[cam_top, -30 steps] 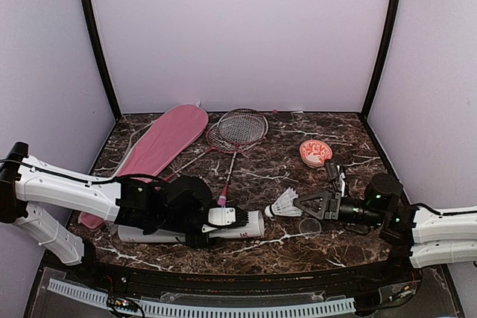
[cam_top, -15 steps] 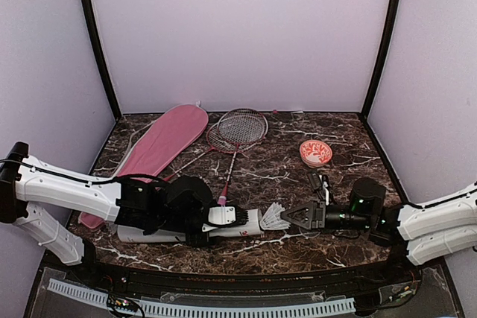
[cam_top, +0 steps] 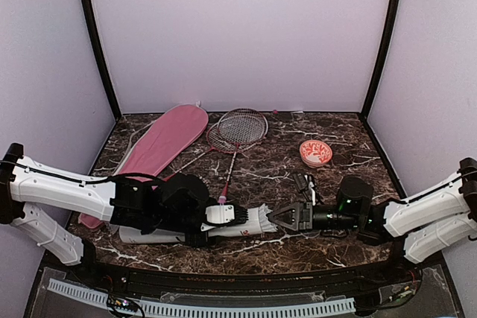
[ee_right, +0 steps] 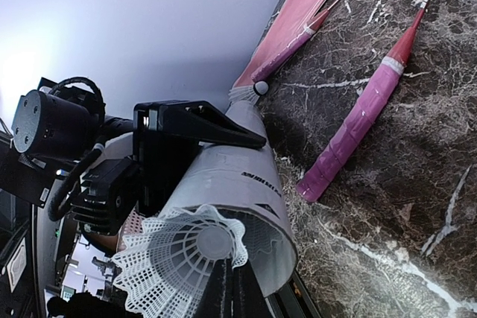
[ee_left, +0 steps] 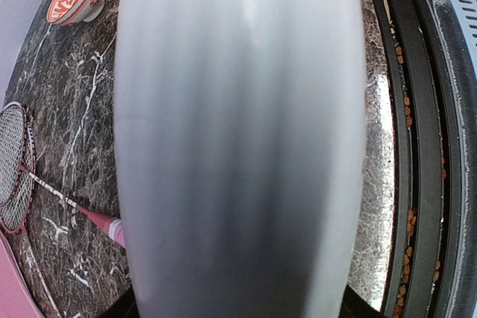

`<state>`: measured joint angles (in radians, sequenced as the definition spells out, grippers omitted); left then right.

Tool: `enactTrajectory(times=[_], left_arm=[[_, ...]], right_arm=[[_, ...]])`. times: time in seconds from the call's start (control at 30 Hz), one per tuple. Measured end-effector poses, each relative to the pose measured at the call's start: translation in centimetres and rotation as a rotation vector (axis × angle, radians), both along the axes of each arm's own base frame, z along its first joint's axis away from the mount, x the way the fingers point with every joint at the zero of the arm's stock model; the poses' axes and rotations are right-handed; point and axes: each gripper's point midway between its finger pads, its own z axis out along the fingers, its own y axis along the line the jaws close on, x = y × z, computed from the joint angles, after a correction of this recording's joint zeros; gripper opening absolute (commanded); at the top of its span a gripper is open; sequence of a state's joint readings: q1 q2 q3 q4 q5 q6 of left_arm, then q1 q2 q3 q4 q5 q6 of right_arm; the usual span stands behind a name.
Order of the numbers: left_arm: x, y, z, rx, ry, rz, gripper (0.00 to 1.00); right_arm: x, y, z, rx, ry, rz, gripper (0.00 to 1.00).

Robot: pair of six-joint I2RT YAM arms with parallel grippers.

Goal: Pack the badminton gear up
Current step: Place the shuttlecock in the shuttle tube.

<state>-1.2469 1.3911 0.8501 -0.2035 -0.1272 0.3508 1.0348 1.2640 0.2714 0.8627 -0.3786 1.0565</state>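
While left fingers (cam_top: pixel 232 217) clamp the white red-logo cylindrical tube (ee_left: pixel 238 139) sideways above the dark marble surface (cam_top: pixel 343 176), right fingers (ee_right: pixel 223 290) are pinched together on a white mesh-skirted shuttlecock (ee_right: pixel 182 251) at the tube's open mouth. Red-framed rackets (cam_top: pixel 240 128) and a long pink bag (cam_top: pixel 168 139) lie behind.

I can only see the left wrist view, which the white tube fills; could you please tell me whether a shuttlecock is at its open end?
Observer: Yes. The right wrist view shows a shuttlecock at the tube mouth, cork end pointing in, skirt at the rim.
Operator: Thank you. What holds it?
Observer: The right gripper, shut on its skirt.
Operator: And how is the tube held?
Observer: Sideways above the table's near edge, clamped by the left gripper.
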Motion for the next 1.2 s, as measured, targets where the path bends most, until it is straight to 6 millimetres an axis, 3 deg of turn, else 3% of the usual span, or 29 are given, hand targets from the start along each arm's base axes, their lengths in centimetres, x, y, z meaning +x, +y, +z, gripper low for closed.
enactTrajectory(times=[0.77, 1.2], left_arm=[[-0.2, -0.1, 0.0, -0.004, 0.007, -0.008, 0.63], [-0.3, -0.1, 0.0, -0.005, 0.011, -0.011, 0.63]], right_arm=[[-0.3, 1.8, 0.5, -0.093, -0.052, 0.060, 0.00], [-1.2, 3.5, -0.2, -0.120, -0.055, 0.111, 0.00]])
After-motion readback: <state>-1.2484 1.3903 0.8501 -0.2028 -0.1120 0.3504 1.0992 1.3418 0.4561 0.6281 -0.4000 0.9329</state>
